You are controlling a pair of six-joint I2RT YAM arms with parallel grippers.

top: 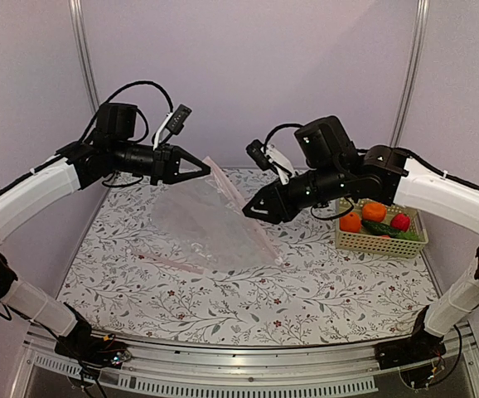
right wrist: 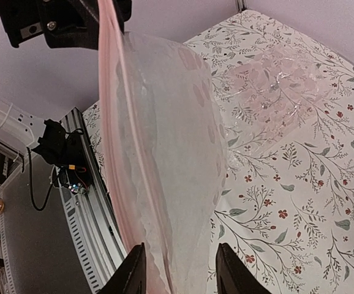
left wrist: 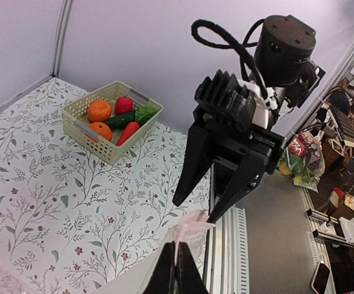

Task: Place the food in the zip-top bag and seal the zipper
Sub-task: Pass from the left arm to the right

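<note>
Left pincer [top: 207, 170], fingers pressed together on the top corner of the large, clear, crinkly plastic zip-top bag [top: 196, 222], holding that corner raised above the floral-patterned surface [top: 322, 290] while the bag's lower part lies crumpled on it. In the left wrist view its fingertips [left wrist: 166, 275] meet on a bunched pinkish scrap of the bag's edge. The thin, pale pinkish zipper strip [right wrist: 111, 122] slopes from this grip down toward the right pincer [right wrist: 181, 246], whose fingers stand apart, one on each side of the bag's upper edge, with the film and strip passing between them. Whether the pads touch the plastic cannot be told. The toy-like food [top: 379, 224], comprising two round oranges [top: 374, 211], a dark green cucumber [top: 380, 228], a small red fruit [top: 400, 221], a red-orange carrot and a leafy green vegetable, sits in the pale yellow-green lattice basket [top: 379, 243] at the right side of the surface, well apart from the bag, just beyond the right arm.
</note>
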